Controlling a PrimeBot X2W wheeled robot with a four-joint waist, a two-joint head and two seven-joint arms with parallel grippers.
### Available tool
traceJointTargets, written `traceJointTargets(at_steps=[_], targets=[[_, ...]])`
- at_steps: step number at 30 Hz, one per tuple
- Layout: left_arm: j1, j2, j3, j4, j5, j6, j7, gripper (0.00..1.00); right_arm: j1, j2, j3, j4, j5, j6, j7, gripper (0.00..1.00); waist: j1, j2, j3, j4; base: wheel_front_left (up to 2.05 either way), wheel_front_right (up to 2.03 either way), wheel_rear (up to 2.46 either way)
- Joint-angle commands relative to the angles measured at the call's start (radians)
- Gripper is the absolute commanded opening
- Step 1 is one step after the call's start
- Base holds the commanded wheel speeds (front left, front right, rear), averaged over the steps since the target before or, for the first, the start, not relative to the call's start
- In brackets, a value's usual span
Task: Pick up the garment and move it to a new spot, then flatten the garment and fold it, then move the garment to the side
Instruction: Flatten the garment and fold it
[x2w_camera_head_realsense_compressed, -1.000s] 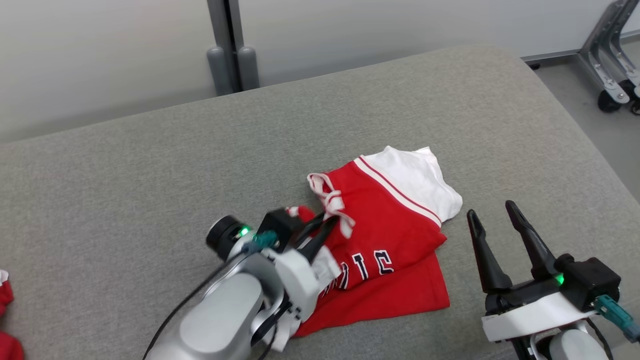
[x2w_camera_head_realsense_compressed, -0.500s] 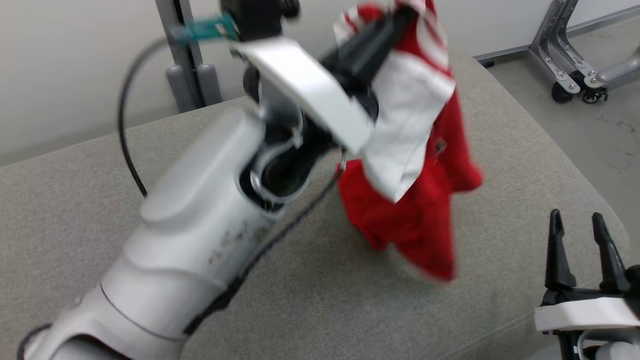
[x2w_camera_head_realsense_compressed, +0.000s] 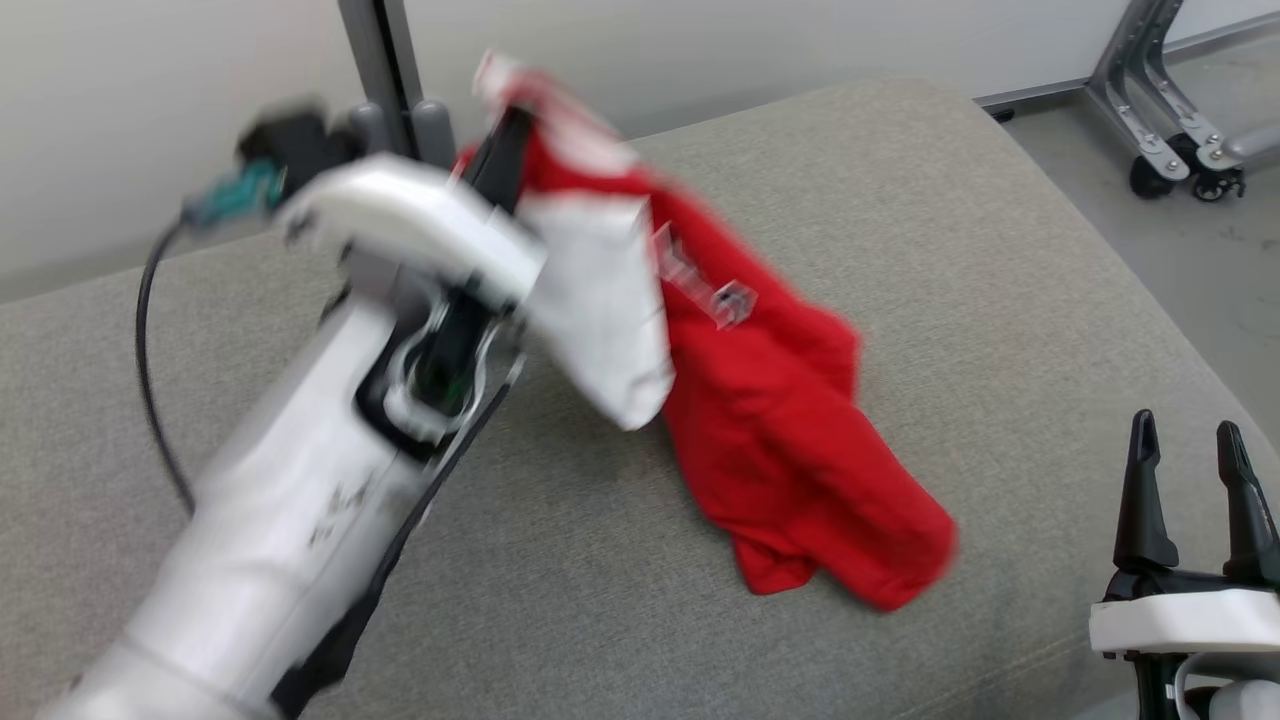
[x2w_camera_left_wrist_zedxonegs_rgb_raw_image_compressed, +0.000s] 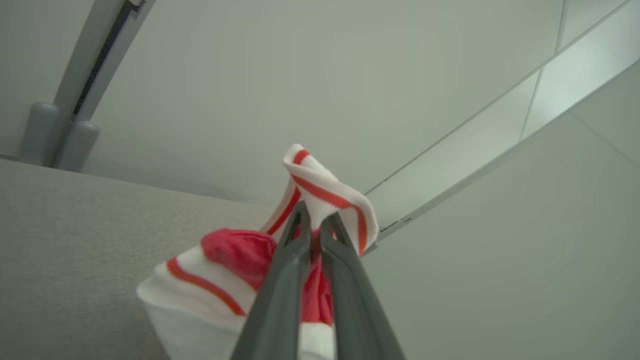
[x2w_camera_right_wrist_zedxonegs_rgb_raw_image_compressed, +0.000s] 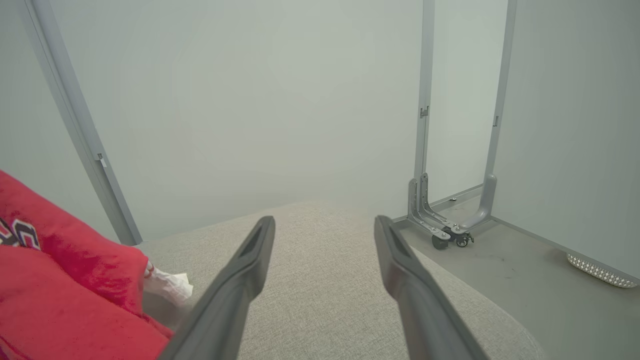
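The garment (x2w_camera_head_realsense_compressed: 770, 420) is a soft red knit jersey with a white panel and ribbed white trim with thin red stripes. The left gripper (x2w_camera_head_realsense_compressed: 512, 125) holds it up over the grey upholstered surface (x2w_camera_head_realsense_compressed: 1000, 250), a coarse woven fabric with a rounded edge. In the left wrist view the two long dark fingers of the left gripper (x2w_camera_left_wrist_zedxonegs_rgb_raw_image_compressed: 314, 214) are clenched on a bunched fold of the garment (x2w_camera_left_wrist_zedxonegs_rgb_raw_image_compressed: 325, 192), the striped rib puckering above their tips and red cloth squeezed between them. From there the cloth drapes in loose folds down toward the robot's right, ending in a crumpled red lobe low over the surface.

The right gripper (x2w_camera_head_realsense_compressed: 1186, 440) stands at the lower right with its smooth tapered fingers spread apart and nothing between them. The right wrist view shows the same wide gap in the right gripper (x2w_camera_right_wrist_zedxonegs_rgb_raw_image_compressed: 324, 225) above the bare weave, with the garment (x2w_camera_right_wrist_zedxonegs_rgb_raw_image_compressed: 65, 290) at the left edge.

The left arm and the cloth are smeared by motion, so a small pale patch on the red chest cannot be read. Dark outlined lettering (x2w_camera_right_wrist_zedxonegs_rgb_raw_image_compressed: 17, 232) is cut off by the frame edge. Whether the lowest fold touches the surface cannot be told. A grey metal post (x2w_camera_head_realsense_compressed: 385, 60) rises behind, and a castored metal frame (x2w_camera_head_realsense_compressed: 1170, 120) is cropped at the upper right.
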Motion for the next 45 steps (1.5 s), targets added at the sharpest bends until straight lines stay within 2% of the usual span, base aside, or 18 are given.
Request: traceJointTargets(at_steps=[1,7,8,9,10,11,13,14,19,23,25,28,35,45], targets=[[0.066,0.027,-0.007,0.021,-0.003,0.002,-0.006,0.00,0.003,-0.001,0.002,0.000,0.004,0.000,-0.001,1.00,0.0000,0.0000,0.010,0.013,0.00,0.00,0.00],[0.225,0.104,-0.040,0.114,0.062,-0.071,-0.104,0.00,-0.026,-0.001,0.022,0.001,-0.004,0.000,-0.001,1.00,0.0000,0.0000,0.053,0.040,0.00,0.00,0.00],[0.235,0.106,-0.040,0.133,0.078,-0.083,-0.124,0.05,-0.029,-0.001,0.024,0.002,-0.005,0.000,-0.001,1.00,0.0000,0.0000,0.060,0.045,0.00,0.00,0.00],[0.236,0.110,-0.045,0.153,0.108,-0.092,-0.142,0.27,-0.032,-0.001,0.028,0.002,-0.006,0.000,-0.001,1.00,0.0000,0.0000,0.066,0.052,0.00,0.00,0.00],[0.239,0.113,-0.044,0.176,0.135,-0.093,-0.156,0.61,-0.033,-0.001,0.034,0.004,-0.007,0.000,-0.001,1.00,0.0000,0.0000,0.072,0.058,0.00,0.00,0.00],[0.241,0.113,-0.048,0.194,0.172,-0.097,-0.164,1.00,-0.034,-0.002,0.037,0.005,-0.010,0.000,-0.001,1.00,0.0000,0.0000,0.077,0.067,0.00,0.00,0.00],[0.247,0.106,-0.014,0.223,0.238,-0.080,-0.171,1.00,-0.035,-0.002,0.042,0.009,-0.017,0.000,-0.001,1.00,0.0000,0.0000,0.086,0.084,0.00,0.00,0.00],[0.247,0.106,-0.014,0.223,0.238,-0.080,-0.171,1.00,-0.035,-0.002,0.042,0.009,-0.017,0.000,-0.001,1.00,0.0000,0.0000,0.086,0.084,0.00,0.00,0.00],[0.330,0.097,0.158,0.153,0.525,-0.041,-0.171,1.00,-0.037,-0.001,0.044,0.010,-0.023,0.000,-0.001,1.00,0.0000,0.0000,0.101,0.128,0.00,0.00,0.00],[0.461,0.042,0.304,0.051,0.699,-0.056,-0.171,1.00,-0.036,-0.002,0.058,0.021,-0.029,0.000,-0.001,1.00,0.0000,0.0000,0.095,0.153,0.00,0.00,0.00],[0.519,0.017,0.310,0.051,0.762,-0.074,-0.171,1.00,-0.040,-0.002,0.069,0.023,-0.030,0.000,-0.001,1.00,0.0000,0.0000,0.091,0.155,0.00,0.00,0.00],[0.558,-0.001,0.269,0.102,0.833,-0.096,-0.171,1.00,-0.044,-0.002,0.078,0.023,-0.030,0.000,-0.001,1.00,0.0000,0.0000,0.090,0.155,0.00,0.00,0.00],[0.512,-0.047,0.289,0.198,0.884,-0.115,-0.172,1.00,-0.045,-0.002,0.089,0.022,-0.042,0.000,-0.001,1.00,0.0000,0.0000,0.102,0.142,0.00,0.00,0.00],[0.444,-0.071,0.333,0.322,0.928,-0.150,-0.171,1.00,-0.051,-0.012,0.090,0.026,-0.038,0.000,-0.001,1.00,0.0000,0.0000,0.116,0.100,0.00,0.00,0.00]])
